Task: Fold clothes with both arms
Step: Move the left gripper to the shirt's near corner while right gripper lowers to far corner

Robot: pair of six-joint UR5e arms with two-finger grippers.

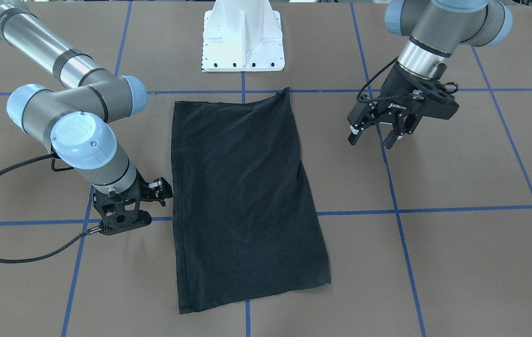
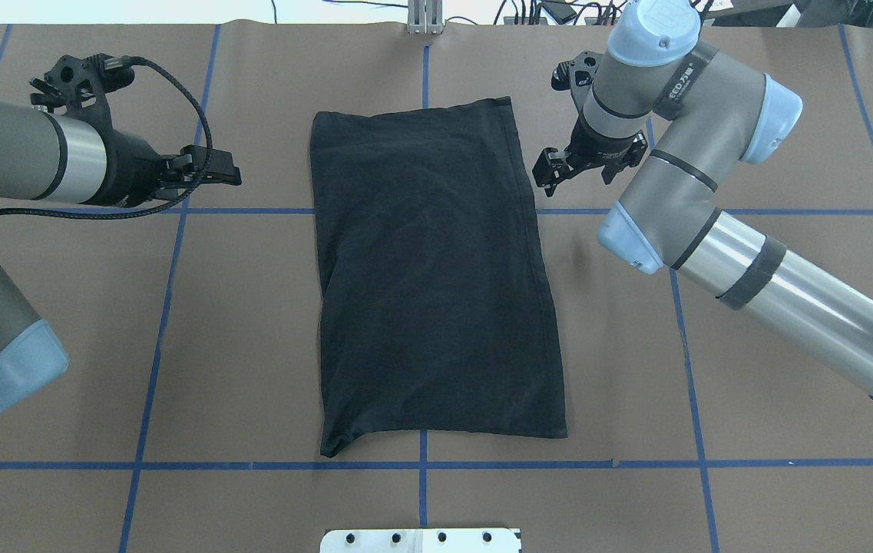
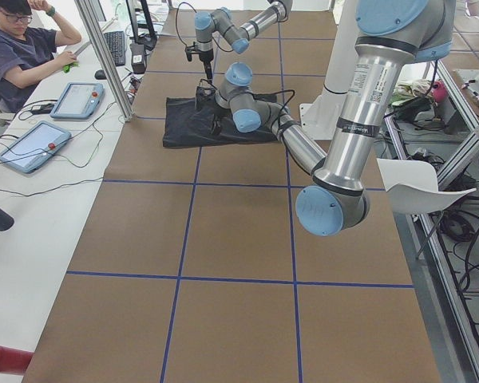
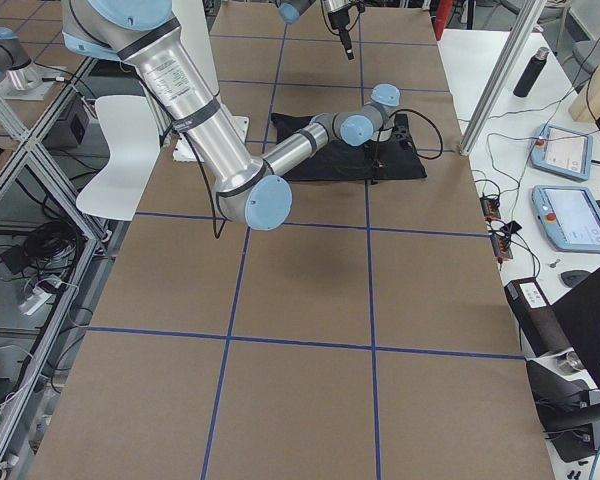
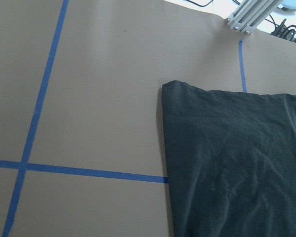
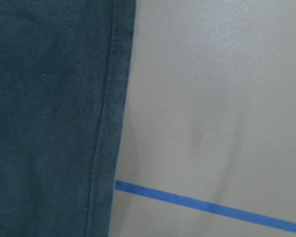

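Looking forward from behind the robot, the white pedestal sits nearest, at the edge of the brown table. Just beyond it lies the black T-shirt, flat and already folded into a long narrow rectangle running away from the robot, with no logo showing.

Farther along, the right gripper hangs just beside the shirt's right long edge, near where a blue tape line meets it. Its jaws are wide apart.

Opposite, the left gripper hovers above the table, well apart from the shirt's left edge, its jaws spread wide and empty.

The likely risk is that a pinch at the hem catches only the top layer and peels the fold open. With the arms at unequal distances from the cloth, an uneven lift could also skew the rectangle.
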